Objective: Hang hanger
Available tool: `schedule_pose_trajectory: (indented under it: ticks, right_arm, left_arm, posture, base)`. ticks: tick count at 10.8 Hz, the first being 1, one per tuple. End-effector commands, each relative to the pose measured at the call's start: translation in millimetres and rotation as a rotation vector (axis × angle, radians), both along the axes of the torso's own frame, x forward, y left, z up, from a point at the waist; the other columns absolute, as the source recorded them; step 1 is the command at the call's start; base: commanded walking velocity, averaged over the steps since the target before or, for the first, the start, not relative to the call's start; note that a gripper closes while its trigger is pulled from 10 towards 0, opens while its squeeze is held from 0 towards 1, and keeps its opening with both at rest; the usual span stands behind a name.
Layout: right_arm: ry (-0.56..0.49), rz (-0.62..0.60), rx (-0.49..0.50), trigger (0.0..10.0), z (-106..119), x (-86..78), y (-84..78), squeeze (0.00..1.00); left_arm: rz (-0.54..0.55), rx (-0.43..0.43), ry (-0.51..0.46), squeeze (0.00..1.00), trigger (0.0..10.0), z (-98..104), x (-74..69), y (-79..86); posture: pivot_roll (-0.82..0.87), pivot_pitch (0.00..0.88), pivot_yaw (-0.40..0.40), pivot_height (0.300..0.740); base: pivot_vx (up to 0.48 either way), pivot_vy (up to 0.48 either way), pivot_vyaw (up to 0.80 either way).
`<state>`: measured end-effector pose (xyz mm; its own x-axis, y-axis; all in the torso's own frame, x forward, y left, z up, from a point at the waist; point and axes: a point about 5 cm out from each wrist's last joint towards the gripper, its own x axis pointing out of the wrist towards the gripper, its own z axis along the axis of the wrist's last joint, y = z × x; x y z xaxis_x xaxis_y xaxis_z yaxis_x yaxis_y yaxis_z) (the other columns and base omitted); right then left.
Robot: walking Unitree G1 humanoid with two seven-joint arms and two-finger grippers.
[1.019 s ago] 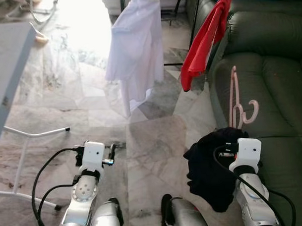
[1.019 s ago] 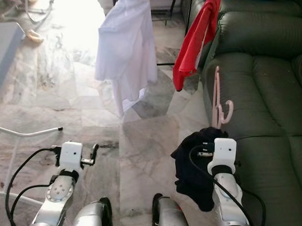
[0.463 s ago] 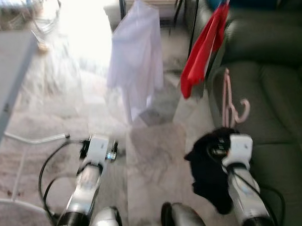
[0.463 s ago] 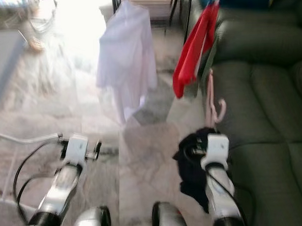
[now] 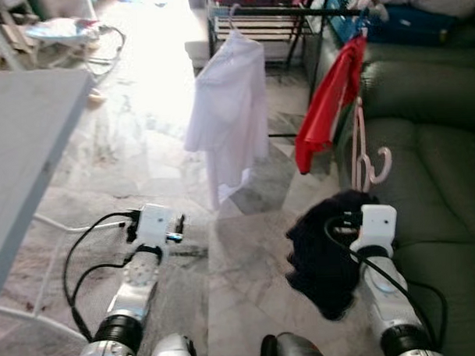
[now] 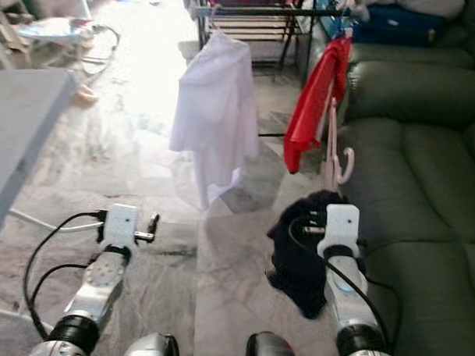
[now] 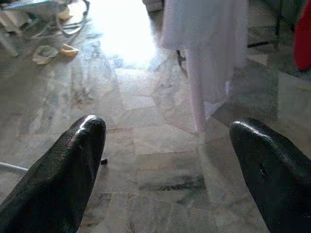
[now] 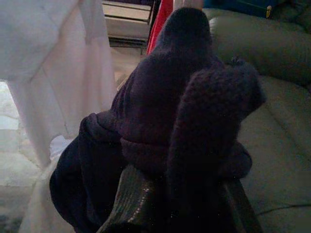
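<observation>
1. A pale veined marble floor [image 5: 143, 142] spreads out ahead, with bright glare far off.
2. A white tube leg [image 5: 60, 225] of the grey table [image 5: 25, 138] rests on that floor.
3. Beyond the table, a slipper [image 7: 69, 49] and a cable [image 7: 73, 26] lie on the tiles.
4. The drying rack [image 5: 271, 20] stands farther back.

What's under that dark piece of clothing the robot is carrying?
The dark garment drapes over the right gripper, and a pink hanger sticks up above it. The cloth covers the fingers and the hanger's lower part.
</observation>
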<state>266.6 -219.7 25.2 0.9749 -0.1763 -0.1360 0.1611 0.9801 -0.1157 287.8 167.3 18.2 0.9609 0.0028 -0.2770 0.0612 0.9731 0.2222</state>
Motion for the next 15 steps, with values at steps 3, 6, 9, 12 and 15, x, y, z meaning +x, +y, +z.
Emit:
schedule_pose_trajectory:
  ticks: [3,6,9,12,15]
  right_arm:
    - [-0.019,-0.026,-0.031,10.0,-2.3,-12.6,-14.9,0.00]
    - [-0.012,-0.036,-0.016,10.0,-7.5,-25.8,-18.2,0.00]
    - [-0.016,-0.010,-0.021,10.0,-8.1,-42.0,-19.0,0.00]
    - [0.004,0.016,-0.021,10.0,-8.6,-57.1,-23.4,0.00]
    - [-0.027,0.042,0.012,10.0,0.6,-53.6,-14.9,0.00]
  left_arm:
    - [0.016,-0.008,-0.042,0.00,10.0,2.1,-2.0,5.1]
    - [0.020,-0.023,-0.054,0.00,10.0,-1.7,-15.2,13.2]
    - [0.012,-0.069,-0.054,0.00,10.0,-10.9,-50.9,26.0]
    - [0.038,-0.073,-0.005,0.00,10.0,-23.2,-80.9,36.9]
    - [0.044,-0.070,0.010,0.00,10.0,-25.6,-83.8,43.6]
  posture:
    - [-0.03,0.000,-0.007,0.740]
    - [-0.03,0.006,-0.001,0.740]
    - [-0.05,0.042,0.005,0.740]
    - [-0.03,0.063,0.004,0.740]
    - [-0.04,0.076,-0.002,0.740]
  base:
    - [0.000,0.000,0.00]
    - [0.000,0.000,0.00]
    - [0.000,0.000,0.00]
    - [0.000,0.000,0.00]
    - [0.000,0.000,0.00]
